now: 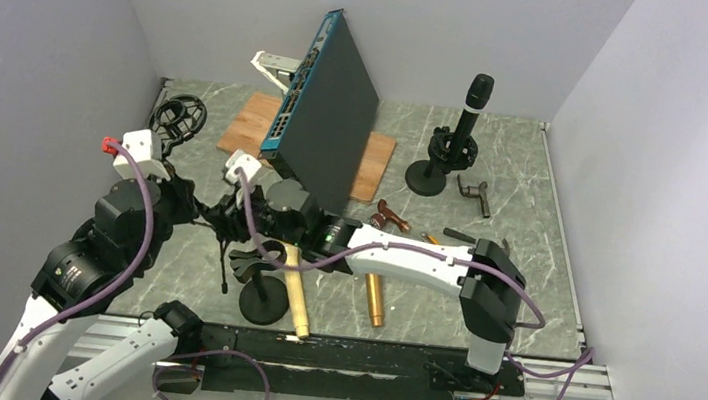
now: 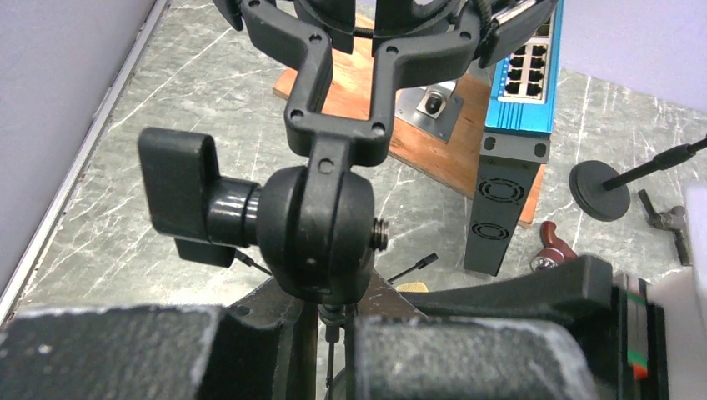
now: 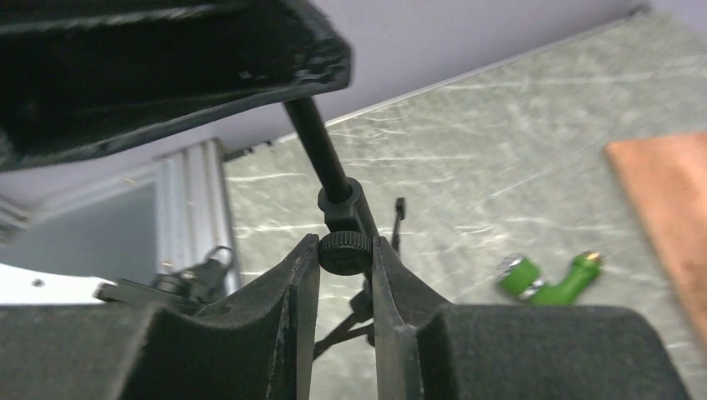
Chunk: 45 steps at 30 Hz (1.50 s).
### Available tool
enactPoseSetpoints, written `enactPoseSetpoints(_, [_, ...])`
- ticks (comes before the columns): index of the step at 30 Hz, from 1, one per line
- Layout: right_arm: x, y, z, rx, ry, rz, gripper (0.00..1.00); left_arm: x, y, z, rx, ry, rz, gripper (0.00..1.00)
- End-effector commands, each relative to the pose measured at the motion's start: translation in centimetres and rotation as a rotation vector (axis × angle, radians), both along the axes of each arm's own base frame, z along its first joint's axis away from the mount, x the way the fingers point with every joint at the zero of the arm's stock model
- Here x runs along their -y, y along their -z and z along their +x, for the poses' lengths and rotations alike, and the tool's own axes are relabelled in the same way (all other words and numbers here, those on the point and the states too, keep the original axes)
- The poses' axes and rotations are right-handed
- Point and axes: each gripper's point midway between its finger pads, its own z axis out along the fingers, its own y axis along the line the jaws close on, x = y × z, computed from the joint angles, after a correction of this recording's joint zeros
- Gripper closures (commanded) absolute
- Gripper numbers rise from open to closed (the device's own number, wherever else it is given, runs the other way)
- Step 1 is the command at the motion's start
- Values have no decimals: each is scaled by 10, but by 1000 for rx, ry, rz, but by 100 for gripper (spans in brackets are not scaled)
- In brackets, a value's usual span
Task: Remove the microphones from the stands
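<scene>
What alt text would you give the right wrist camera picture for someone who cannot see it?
The right gripper pinches a small ridged knob on a thin black rod between its black padded fingers. Behind lies a grey marbled table with a green object and the corner of a wooden board at the picture's right.

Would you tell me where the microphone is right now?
In the top view, the microphone sits in its stand at the table's far side, right of the tilted network switch.
</scene>
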Motion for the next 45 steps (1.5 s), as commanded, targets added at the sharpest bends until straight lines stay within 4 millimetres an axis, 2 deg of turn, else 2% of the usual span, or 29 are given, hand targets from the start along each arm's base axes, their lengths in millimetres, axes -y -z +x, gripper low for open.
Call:
enactPoseSetpoints(1, [13,-26,7,484,64,-136,100,7,-53,-3,164,35,-143,100])
enactPoseSetpoints(5, [13,-35,10,764,163,-229,100,6,-52,-5,165,33,-147,100])
enactPoseSetpoints(9, [14,-43,10,914,182,-263,100,3,-53,-9,163,29,-148,100])
enactPoseSetpoints(14, [9,-54,10,1004,199,-283,100,3,-49,-10,158,27,-151,100])
enactPoseSetpoints(18, [3,-59,8,1002,188,-300,100,1,-48,-11,154,20,-149,100])
enactPoseSetpoints(19, [2,-60,7,986,182,-298,95,0,-47,-12,154,15,-149,100])
enactPoseSetpoints(21, [5,-65,6,953,193,-279,75,-2,-46,-12,153,7,-145,100])
enactPoseSetpoints(22, [7,-67,6,931,200,-264,61,-3,-46,-13,155,2,-146,100])
enactPoseSetpoints(25, [17,-79,6,842,234,-207,36,-6,-45,-13,158,-7,-143,100])
enactPoseSetpoints(28, [27,-84,-1,733,213,-149,22,-7,-45,-13,159,-14,-136,100])
enactPoseSetpoints(31, [46,-99,-5,635,223,-69,10,-8,-46,-13,162,-19,-133,100])
enactPoseSetpoints(35, [58,-107,-3,368,198,42,7,-8,-47,-13,171,-20,-141,100])
enactPoseSetpoints(38, [63,-107,10,29,179,146,8,-7,-49,-12,181,-15,-150,100])
enactPoseSetpoints(40, [61,-102,9,-159,128,196,10,-6,-50,-11,183,-15,-154,100])
enactPoseSetpoints(43, [57,-100,5,-322,80,236,12,-6,-53,-10,187,-18,-155,100])
enactPoseSetpoints(45, [50,-101,-2,-367,28,250,16,-7,-55,-10,194,-25,-160,100])
